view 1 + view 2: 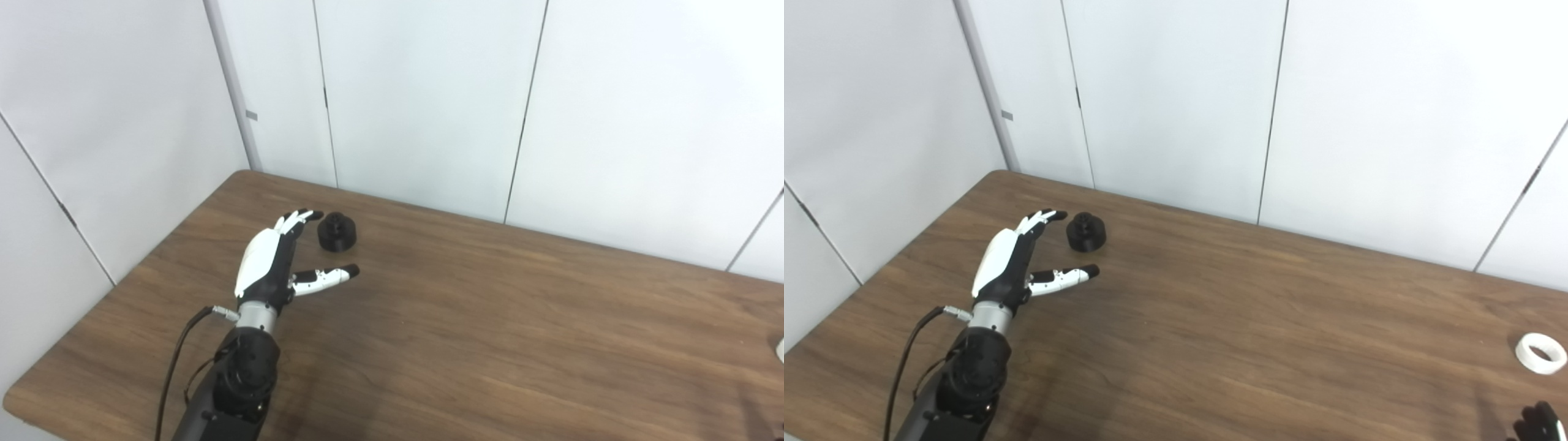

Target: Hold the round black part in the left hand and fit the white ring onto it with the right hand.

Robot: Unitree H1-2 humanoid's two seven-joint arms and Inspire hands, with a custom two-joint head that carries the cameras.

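**Nothing gripped yet: left hand open beside the black part, ring far off**

The left hand (269, 260) hangs over the table's far left area, wide and holding nothing. Its fingers (298, 218) stretch forward together, the thumb (327, 277) juts out to the side, and the gap between them faces the black part (337, 232). The fingertips reach just beside the part's left edge; I cannot tell whether they touch it. The hand has a glossy white shell over dark matte workings, with black tips. Below it come a metal wrist collar and a black arm with a loose cable looping from it.

The black part sits upright on the table (490, 318), a squat round piece, matte, with a narrower stepped crown on top.

The ring (1541, 353) lies flat near the right edge, well apart from the part. It is a thick, smooth white band with an open centre.

The right hand (1538, 422) barely shows at the bottom right corner, only dark fingertips, near the ring but apart from it. I cannot tell how it is set.

The table is dark wood-grain laminate with rounded corners, backed by plain white panels (429, 92).

By my reading the task has barely begun: gripping the part, picking up the ring and fitting it all remain.
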